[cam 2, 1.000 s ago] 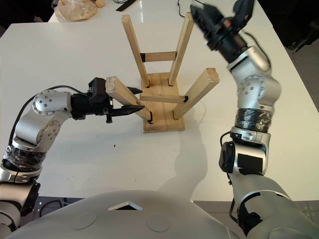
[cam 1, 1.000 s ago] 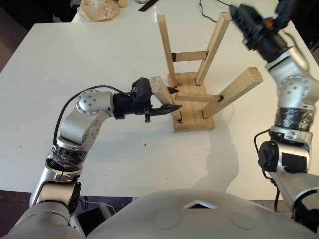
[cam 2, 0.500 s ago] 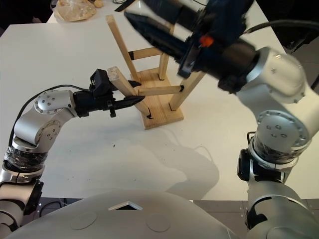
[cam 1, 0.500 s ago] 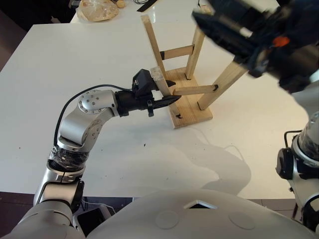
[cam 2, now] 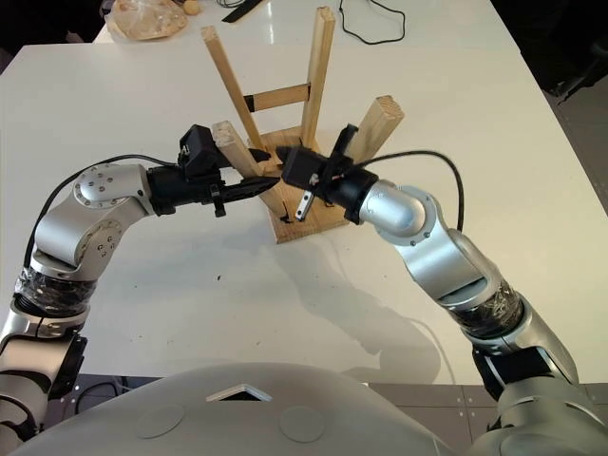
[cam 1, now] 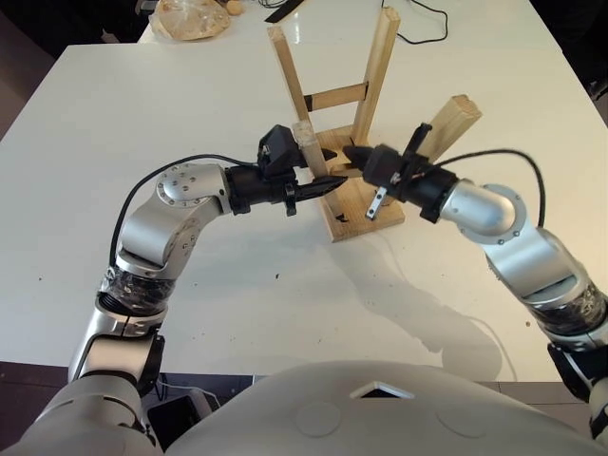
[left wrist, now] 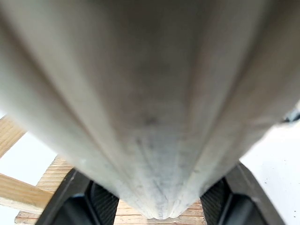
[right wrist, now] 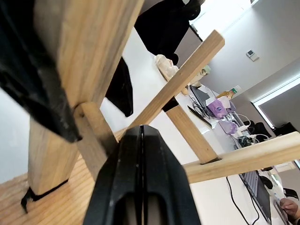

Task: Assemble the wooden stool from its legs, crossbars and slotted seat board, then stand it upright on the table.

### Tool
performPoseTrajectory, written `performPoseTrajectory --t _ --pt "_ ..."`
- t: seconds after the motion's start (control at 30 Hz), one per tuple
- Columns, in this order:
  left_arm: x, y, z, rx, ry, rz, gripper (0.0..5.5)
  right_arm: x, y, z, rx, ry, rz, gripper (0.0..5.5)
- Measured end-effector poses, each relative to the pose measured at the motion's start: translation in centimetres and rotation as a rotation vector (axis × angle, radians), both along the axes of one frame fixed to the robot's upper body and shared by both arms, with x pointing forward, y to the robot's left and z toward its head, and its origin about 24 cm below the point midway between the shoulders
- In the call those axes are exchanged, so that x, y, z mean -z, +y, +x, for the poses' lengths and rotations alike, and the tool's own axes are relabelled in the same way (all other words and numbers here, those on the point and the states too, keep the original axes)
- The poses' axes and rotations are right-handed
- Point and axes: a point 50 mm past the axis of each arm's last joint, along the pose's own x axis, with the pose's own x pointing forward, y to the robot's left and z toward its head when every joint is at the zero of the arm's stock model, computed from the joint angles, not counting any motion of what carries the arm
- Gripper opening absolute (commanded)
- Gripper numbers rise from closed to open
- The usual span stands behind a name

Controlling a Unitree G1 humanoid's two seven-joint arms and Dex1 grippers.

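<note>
The wooden stool stands upside down, its seat board (cam 1: 370, 211) on the table and four legs pointing up. My left gripper (cam 1: 319, 183) is shut on the near-left leg (cam 1: 303, 142), which runs between its fingers (left wrist: 89, 204) in the left wrist view. My right gripper (cam 1: 357, 152) is shut with nothing in it. Its joined fingertips (right wrist: 142, 131) sit at the near crossbar (right wrist: 101, 140), close to that same leg. The near-right leg (cam 1: 448, 116) leans outward behind the right wrist. A crossbar (cam 1: 336, 95) joins the two far legs.
The white table (cam 1: 133, 123) has free room to the left and in front of the stool. A crumpled bag (cam 1: 190, 17) lies at the back left edge. A black cable (cam 1: 426, 21) and a dark object (cam 1: 285, 8) lie at the far edge.
My right arm has swung down from high above the stool to the near crossbar. The left gripper kept its hold on the leg, and the stool turned slightly.
</note>
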Motion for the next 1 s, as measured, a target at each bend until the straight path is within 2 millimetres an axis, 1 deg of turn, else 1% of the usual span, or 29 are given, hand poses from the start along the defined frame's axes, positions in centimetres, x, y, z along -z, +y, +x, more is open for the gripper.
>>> performPoseTrajectory --t 0.2,0.27,0.3,0.33,0.4,0.43,0.47,0.5,0.53,0.57,0.6,0.63,0.67,0.73,0.8,0.9,0.93,0.97,1.0 --pt "-0.2 -0.6 0.4 0.017 -0.020 0.040 2.03 0.1 0.1 0.0 -0.019 -0.032 -0.028 0.00" --pt "-0.2 -0.7 0.5 0.021 -0.023 0.048 2.03 -0.6 -0.1 0.3 0.001 -0.029 0.025 0.00" --pt "-0.3 -0.8 0.6 0.024 -0.031 0.060 2.03 -1.8 -0.2 0.9 0.029 -0.040 0.110 0.00" --pt "-0.4 -0.9 0.6 0.029 -0.038 0.068 2.03 -3.6 -0.3 1.5 0.056 -0.068 0.211 0.00" --pt "-0.4 -1.1 0.6 0.035 -0.044 0.072 2.03 -8.3 -0.7 2.3 0.080 -0.158 0.450 0.00" --pt "-0.4 -1.2 0.6 0.040 -0.047 0.072 2.03 -10.7 -1.3 2.6 0.087 -0.201 0.559 0.00" --pt "-0.4 -1.3 0.6 0.043 -0.050 0.070 2.03 -12.5 -2.1 2.7 0.090 -0.239 0.639 0.00" --pt "-0.4 -1.3 0.6 0.045 -0.052 0.070 2.03 -13.8 -3.1 2.9 0.105 -0.264 0.694 0.00" --pt "-0.3 -1.4 0.6 0.048 -0.051 0.072 2.03 -15.0 -4.7 3.2 0.149 -0.299 0.731 0.00" --pt "-0.3 -1.5 0.7 0.053 -0.050 0.075 2.03 -15.6 -6.7 3.8 0.220 -0.331 0.725 0.00" --pt "-0.3 -1.5 0.8 0.055 -0.053 0.075 2.03 -15.6 -9.1 4.4 0.337 -0.370 0.650 0.00" --pt "-0.3 -1.5 0.9 0.055 -0.054 0.076 2.03 -14.9 -11.3 5.0 0.446 -0.373 0.565 0.00" --pt "-0.3 -1.5 1.0 0.055 -0.055 0.077 2.03 -13.7 -13.3 5.2 0.540 -0.345 0.482 0.00" --pt "-0.3 -1.4 1.1 0.053 -0.055 0.079 2.03 -11.2 -15.3 5.2 0.620 -0.243 0.385 0.00" --pt "-0.1 -1.3 1.2 0.053 -0.048 0.083 2.03 -8.7 -16.3 4.6 0.645 -0.107 0.344 0.00" --pt "0.0 -1.2 1.1 0.059 -0.052 0.084 2.03 -6.7 -17.2 3.5 0.677 0.004 0.303 0.00" --pt "0.0 -0.9 1.1 0.059 -0.053 0.087 2.03 -5.8 -16.3 3.1 0.639 0.049 0.268 0.00" --pt "0.0 -0.8 1.1 0.058 -0.053 0.091 2.03 -4.8 -14.8 2.8 0.570 0.107 0.257 0.00" --pt "-0.2 -0.6 1.2 0.057 -0.059 0.091 2.03 -3.6 -12.7 2.3 0.473 0.171 0.259 0.00"
